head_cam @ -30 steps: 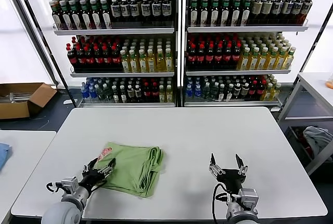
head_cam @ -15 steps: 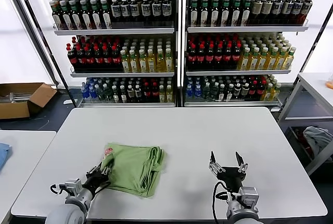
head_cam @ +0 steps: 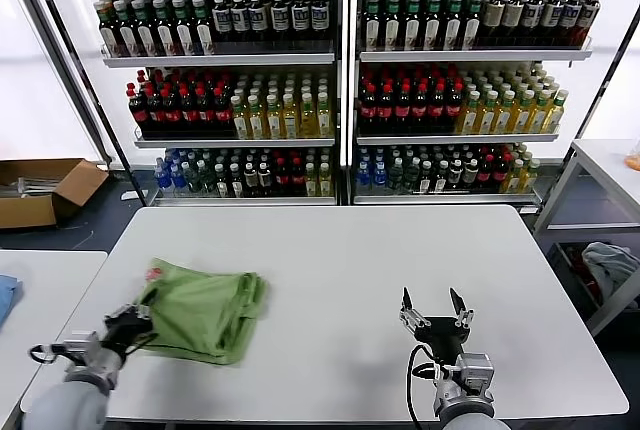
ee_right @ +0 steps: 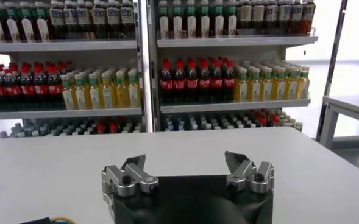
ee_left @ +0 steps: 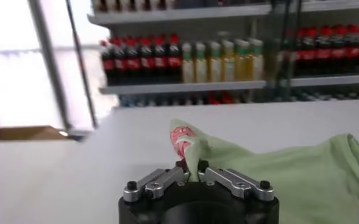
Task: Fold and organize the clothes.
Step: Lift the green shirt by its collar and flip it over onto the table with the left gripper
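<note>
One folded light green shirt (head_cam: 203, 309) lies on the white table (head_cam: 340, 260), in the lower left of the head view, near the table's left edge. A small red-and-white printed patch shows at its upper left corner, and the thick stacked folds run down its right side. In the left wrist view the shirt (ee_left: 277, 173) fills the lower right, with one corner raised into a peak carrying the red-and-white print.

The left gripper (head_cam: 128, 321) sits at the shirt's lower left corner, low in the frame. The left wrist view shows this gripper (ee_left: 192, 168) with its two fingers pressed together on the cloth just below the raised corner, pinching the shirt's edge.

The right gripper (head_cam: 434, 312) is well apart from the shirt, in the lower middle-right of the head view, above bare table. Its two fingers are spread wide with nothing between them, as the right wrist view confirms (ee_right: 187, 165).

Behind the table, across the top of the frame, stand two shelving units (head_cam: 345, 70) side by side, each with three rows of bottles. One cardboard box (head_cam: 45, 190) lies on the floor at the left edge. One blue cloth (head_cam: 6, 295) shows at the far left, on a second table. One grey-blue garment (head_cam: 608, 265) lies at the right edge.
</note>
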`<move>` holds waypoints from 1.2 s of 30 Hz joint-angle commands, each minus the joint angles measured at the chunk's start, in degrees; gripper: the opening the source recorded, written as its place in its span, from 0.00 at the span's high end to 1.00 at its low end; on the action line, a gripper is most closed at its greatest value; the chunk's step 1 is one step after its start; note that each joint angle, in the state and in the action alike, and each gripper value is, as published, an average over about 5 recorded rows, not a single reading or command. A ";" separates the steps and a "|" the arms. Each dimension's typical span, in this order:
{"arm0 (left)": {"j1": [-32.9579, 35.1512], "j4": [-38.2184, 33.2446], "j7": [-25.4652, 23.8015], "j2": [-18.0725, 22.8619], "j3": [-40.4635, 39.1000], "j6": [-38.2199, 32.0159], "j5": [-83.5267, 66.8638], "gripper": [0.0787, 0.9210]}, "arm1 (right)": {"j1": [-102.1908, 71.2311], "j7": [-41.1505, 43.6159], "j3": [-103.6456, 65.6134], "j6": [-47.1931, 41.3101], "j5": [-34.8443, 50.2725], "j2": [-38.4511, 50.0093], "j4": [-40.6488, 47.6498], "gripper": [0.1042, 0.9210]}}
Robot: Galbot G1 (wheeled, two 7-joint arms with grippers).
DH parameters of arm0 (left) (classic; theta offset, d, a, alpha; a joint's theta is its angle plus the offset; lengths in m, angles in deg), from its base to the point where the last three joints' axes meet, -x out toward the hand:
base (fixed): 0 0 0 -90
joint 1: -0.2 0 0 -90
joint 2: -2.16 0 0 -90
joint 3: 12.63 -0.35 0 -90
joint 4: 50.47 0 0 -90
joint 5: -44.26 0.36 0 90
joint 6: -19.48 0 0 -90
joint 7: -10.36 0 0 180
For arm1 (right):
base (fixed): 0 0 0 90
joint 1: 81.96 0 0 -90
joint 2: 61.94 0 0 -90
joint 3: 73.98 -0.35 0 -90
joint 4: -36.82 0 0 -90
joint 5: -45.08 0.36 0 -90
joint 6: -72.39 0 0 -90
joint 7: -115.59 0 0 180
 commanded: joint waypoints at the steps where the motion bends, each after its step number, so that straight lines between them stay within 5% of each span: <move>1: 0.10 5.66 -0.19 -15.85 18.62 -1.88 -0.72 0.96 | 0.46 -0.07 0.27 -0.09 0.00 -0.06 0.11 0.12; 4: -0.27 3.76 -0.51 -17.12 18.53 -1.34 -0.09 0.96 | 0.47 -0.17 0.30 -0.18 -0.06 -0.26 -0.03 0.12; 8: -0.12 -1.75 -0.60 -13.56 13.20 -0.42 2.00 0.96 | -0.02 -0.24 -0.16 -0.06 -0.08 -0.46 -0.20 0.12; 13: 0.50 -7.85 0.72 -5.35 1.32 0.67 4.76 0.96 | -1.29 -0.27 -1.21 0.26 -0.09 -0.42 -0.62 0.12; 22: 0.64 -24.02 10.19 13.77 -28.25 5.46 8.41 0.96 | -3.97 -0.38 -3.37 0.80 -1.32 -1.76 -0.63 0.12; 29: -4.17 -10.91 8.81 21.67 -40.06 4.21 23.70 0.96 | -6.19 -0.25 -3.49 0.90 -3.32 -3.54 -1.44 0.12; 36: -8.18 -6.38 9.51 20.77 -39.22 4.66 16.00 0.96 | -7.00 -0.17 -3.32 1.04 -4.65 -4.24 -1.00 0.12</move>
